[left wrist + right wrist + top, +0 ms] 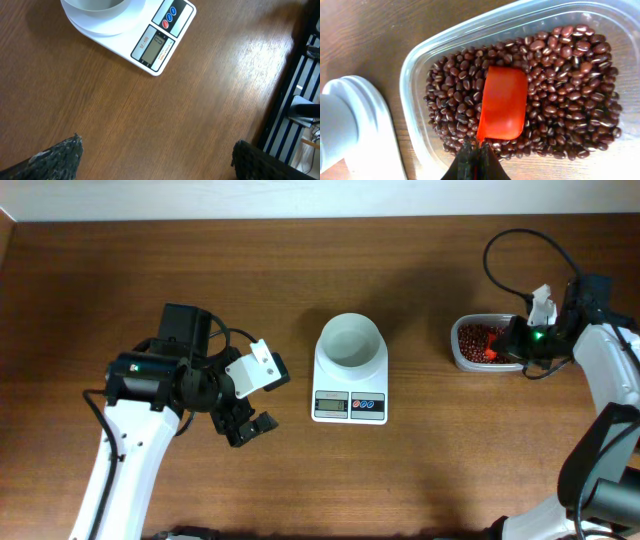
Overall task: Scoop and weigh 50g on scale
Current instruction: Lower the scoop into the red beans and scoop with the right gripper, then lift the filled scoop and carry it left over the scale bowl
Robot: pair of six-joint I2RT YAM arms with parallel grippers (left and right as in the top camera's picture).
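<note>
Beans [565, 100] fill the clear tub [415, 95], a loose heap of small dark red-brown ovals, glossy and dry, lying just ahead of the right fingertips and spreading to both sides of them. We judge the step in hand to be the scooping itself, at its very start. The right gripper [476, 150] is pinched tight on the thin handle of the orange-red scoop [504, 102], whose blade reaches forward from the fingers and rests on the heap. No grains lie on the face that we see, so we take nothing as loaded yet.

What the next move calls for, as we read it: drive the blade down and forward into the heap, level it, then lift and carry it sideways to the scale [350, 375]. Its round white bowl [350, 342] shows no beans in the overhead view and stands well apart from the right fingers. The grains should roll freely, so a tilted scoop would shed them onto the table [150, 115].

The left gripper [157, 160] has its fingers spread wide with only bare wood between them. The scale lies ahead of them and nothing is held.
</note>
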